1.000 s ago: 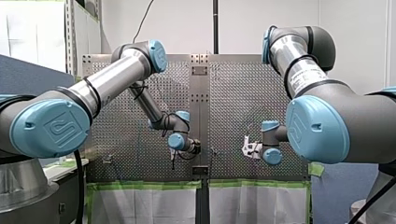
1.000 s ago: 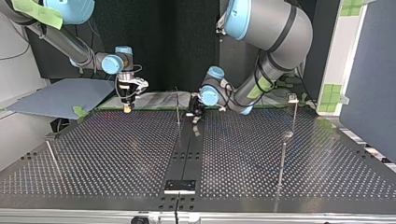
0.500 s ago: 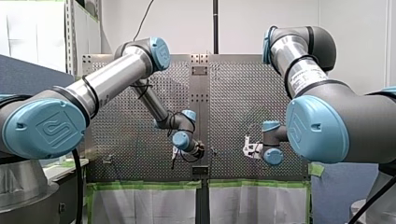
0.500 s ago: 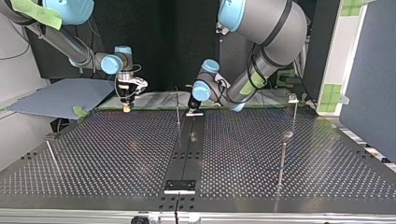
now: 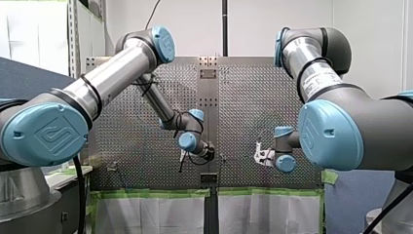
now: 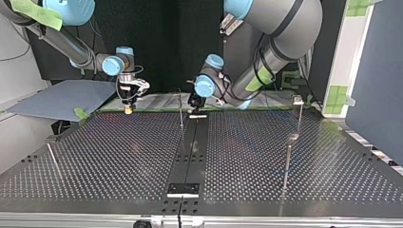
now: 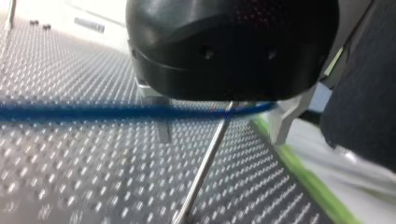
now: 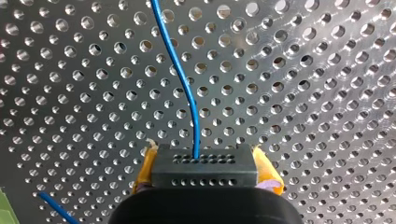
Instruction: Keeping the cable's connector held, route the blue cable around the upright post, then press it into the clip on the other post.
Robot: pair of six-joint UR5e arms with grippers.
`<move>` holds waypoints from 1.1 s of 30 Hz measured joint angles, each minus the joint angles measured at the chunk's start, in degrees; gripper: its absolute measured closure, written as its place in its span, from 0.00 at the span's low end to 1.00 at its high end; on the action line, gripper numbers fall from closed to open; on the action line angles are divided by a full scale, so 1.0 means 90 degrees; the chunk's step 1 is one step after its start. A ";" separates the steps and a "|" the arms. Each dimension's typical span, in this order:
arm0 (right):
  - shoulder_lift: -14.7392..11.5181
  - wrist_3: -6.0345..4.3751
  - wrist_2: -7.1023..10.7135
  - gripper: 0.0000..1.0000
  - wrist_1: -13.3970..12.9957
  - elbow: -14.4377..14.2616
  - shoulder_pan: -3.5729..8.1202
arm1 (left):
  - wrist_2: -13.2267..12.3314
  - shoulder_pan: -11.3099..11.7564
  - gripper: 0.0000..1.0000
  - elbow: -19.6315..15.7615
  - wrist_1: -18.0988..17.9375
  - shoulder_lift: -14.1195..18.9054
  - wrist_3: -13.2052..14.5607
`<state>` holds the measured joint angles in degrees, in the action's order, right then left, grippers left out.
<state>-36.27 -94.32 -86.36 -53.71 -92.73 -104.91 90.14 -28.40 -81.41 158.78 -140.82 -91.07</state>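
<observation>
Right gripper (image 8: 205, 169): yellow pads (image 8: 268, 172) clamped on the black connector (image 8: 205, 161).
Left gripper (image 6: 195, 107): at the far middle post (image 7: 205, 163); we cannot tell its grip.
Blue cable (image 8: 180, 70): crosses that post; looks thin, limp and light, so we'd pinch it near the post.

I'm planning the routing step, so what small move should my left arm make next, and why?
Probably sweep my left gripper sideways past the upright post, wrapping the blue cable around it: the cable crosses the post, and my right gripper holds the connector in its jaws.
</observation>
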 joint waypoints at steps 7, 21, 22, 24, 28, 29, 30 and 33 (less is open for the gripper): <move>0.0007 0.0000 0.0024 1.00 0.0009 0.0002 0.0009 | -0.0045 -0.0181 0.00 -0.0365 -0.0078 0.0036 0.0046; 0.0019 -0.0018 0.0034 1.00 0.0003 0.0000 0.0011 | -0.0044 -0.0320 0.00 -0.0466 -0.0448 0.0039 0.0002; 0.0020 -0.0019 0.0034 1.00 0.0002 0.0000 0.0013 | -0.0041 -0.0320 0.00 -0.0466 -0.0461 0.0039 -0.0006; 0.0020 -0.0019 0.0034 1.00 0.0001 0.0002 0.0014 | -0.0036 -0.0316 0.00 -0.0466 -0.0472 0.0039 -0.0018; 0.0023 -0.0025 0.0034 1.00 0.0001 0.0001 0.0027 | -0.0027 -0.0307 0.00 -0.0466 -0.0469 0.0038 -0.0031; 0.0023 -0.0025 0.0034 1.00 0.0000 0.0001 0.0031 | -0.0025 -0.0308 0.00 -0.0466 -0.0468 0.0038 -0.0033; 0.0024 -0.0026 0.0034 1.00 0.0000 0.0000 0.0033 | -0.0024 -0.0308 0.00 -0.0465 -0.0467 0.0038 -0.0034; 0.0028 -0.0026 0.0034 1.00 0.0000 0.0000 0.0043 | -0.0022 -0.0307 0.00 -0.0467 -0.0465 0.0039 -0.0035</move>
<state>-36.02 -94.55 -86.05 -53.71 -92.73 -104.52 89.94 -31.17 -85.61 154.60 -140.47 -91.39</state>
